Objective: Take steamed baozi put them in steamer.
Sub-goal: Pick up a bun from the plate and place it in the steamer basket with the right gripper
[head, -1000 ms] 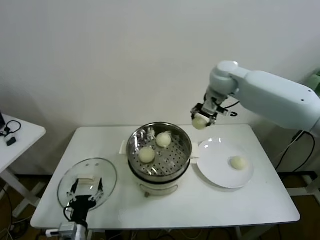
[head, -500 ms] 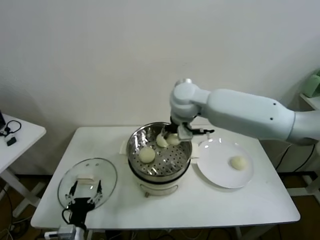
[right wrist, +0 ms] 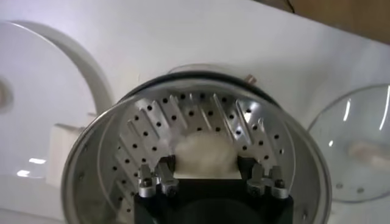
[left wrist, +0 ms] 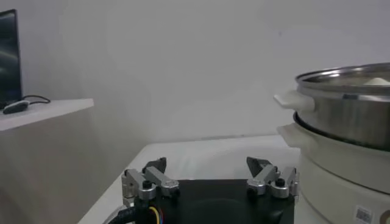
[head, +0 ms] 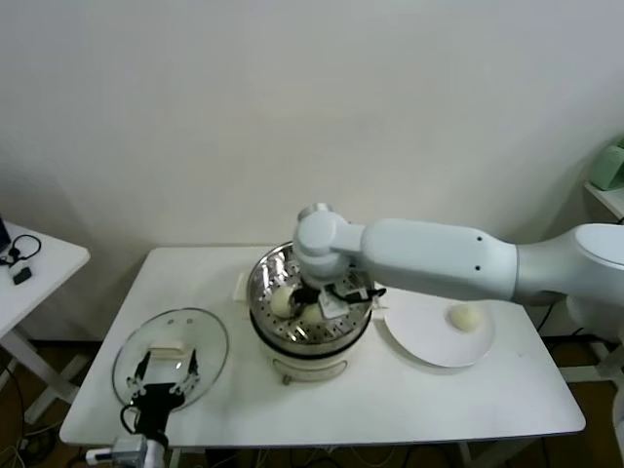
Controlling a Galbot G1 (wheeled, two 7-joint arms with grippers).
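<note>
Right end effector (right wrist: 207, 182) is down inside the steamer (head: 356, 314) at table centre, fingers in a wide grip on a baozi (right wrist: 204, 155) just above the perforated floor. Placement step. Next: release, lift clear, fetch the last bun (head: 464, 316) from the plate (head: 429, 346). Left end effector (left wrist: 210, 179) parked open at the table's front-left edge.

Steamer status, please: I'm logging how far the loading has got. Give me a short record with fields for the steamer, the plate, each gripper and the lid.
steamer: steel pot on a white base, mid-table, lid off
buns in steamer: one lies free on the perforated floor; others hidden by the right arm
right gripper: down inside the steamer, gripping a bun
plate: white, beside the steamer on the robot's right, one bun left on it
lid: glass, flat on the table to the steamer's left
left gripper: open, idle at the lid
</note>
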